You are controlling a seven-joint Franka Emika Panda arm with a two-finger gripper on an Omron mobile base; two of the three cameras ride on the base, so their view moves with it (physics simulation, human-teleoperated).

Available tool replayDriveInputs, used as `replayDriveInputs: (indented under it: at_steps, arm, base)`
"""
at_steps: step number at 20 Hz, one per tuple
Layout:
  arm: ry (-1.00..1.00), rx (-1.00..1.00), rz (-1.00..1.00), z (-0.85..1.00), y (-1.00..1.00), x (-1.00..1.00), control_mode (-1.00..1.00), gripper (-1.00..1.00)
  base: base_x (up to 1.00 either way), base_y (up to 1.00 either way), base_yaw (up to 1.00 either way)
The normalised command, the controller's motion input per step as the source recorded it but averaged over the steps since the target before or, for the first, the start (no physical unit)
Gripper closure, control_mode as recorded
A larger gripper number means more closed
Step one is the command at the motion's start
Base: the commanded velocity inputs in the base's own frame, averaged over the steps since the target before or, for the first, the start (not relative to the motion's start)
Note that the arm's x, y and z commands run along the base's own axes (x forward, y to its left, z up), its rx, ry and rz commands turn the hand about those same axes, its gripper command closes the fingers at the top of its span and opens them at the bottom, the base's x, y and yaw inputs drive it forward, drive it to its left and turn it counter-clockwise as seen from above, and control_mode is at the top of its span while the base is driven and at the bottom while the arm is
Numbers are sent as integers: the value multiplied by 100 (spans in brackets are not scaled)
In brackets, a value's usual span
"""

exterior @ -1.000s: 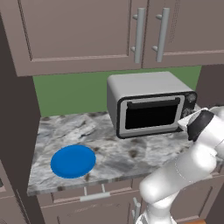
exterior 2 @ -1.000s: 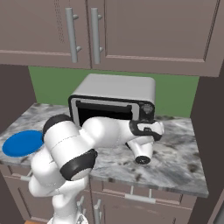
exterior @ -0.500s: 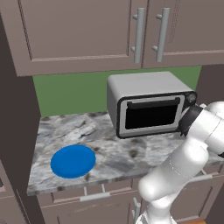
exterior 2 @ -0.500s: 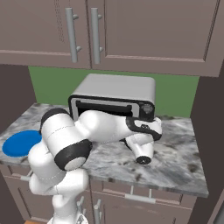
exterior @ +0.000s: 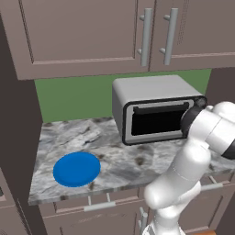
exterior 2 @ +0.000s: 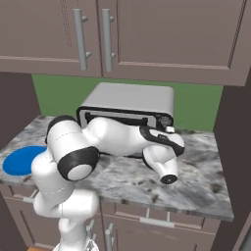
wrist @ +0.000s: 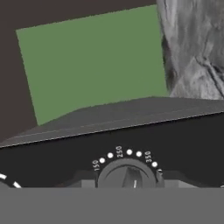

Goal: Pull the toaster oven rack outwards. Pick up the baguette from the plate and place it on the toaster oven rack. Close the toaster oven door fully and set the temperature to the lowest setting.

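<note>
The toaster oven [exterior: 151,94] stands at the back of the counter, seen also in the right base view [exterior 2: 132,98]. Its door [exterior: 158,121] is shut flat against the front, the glass dark. The rack and the baguette are hidden. At the counter's left lies the blue plate [exterior: 76,168] [exterior 2: 22,159] with nothing on it. My gripper [wrist: 127,181] is at the dark knob panel, its fingers either side of a round temperature knob [wrist: 127,174] ringed with white dots and numbers. My wrist covers that panel in both base views.
The marble counter [exterior: 114,156] runs from a dark wall on the left to a dark column [exterior: 225,87] well to the right of the oven. Upper cabinets with bar handles [exterior: 146,39] hang above the oven. A green backsplash [exterior: 73,98] is behind.
My elbow and forearm have swung upward and closer to the oven while the hand stays at the knob panel. Oven, door and plate have not moved.
</note>
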Motion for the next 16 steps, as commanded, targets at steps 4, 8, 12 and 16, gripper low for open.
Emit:
replayDriveInputs:
  at_steps: [4,8,12,16]
  arm:
    - [0,-79,0,2,9,0,-100,100]
    - [0,-91,0,0,27,0,-100,100]
    - [0,-100,0,-2,34,0,-100,100]
    - [-2,-95,0,-8,10,0,-100,100]
  base:
    - [0,0,0]
    - [0,0,0]
    - [0,0,0]
    - [0,0,0]
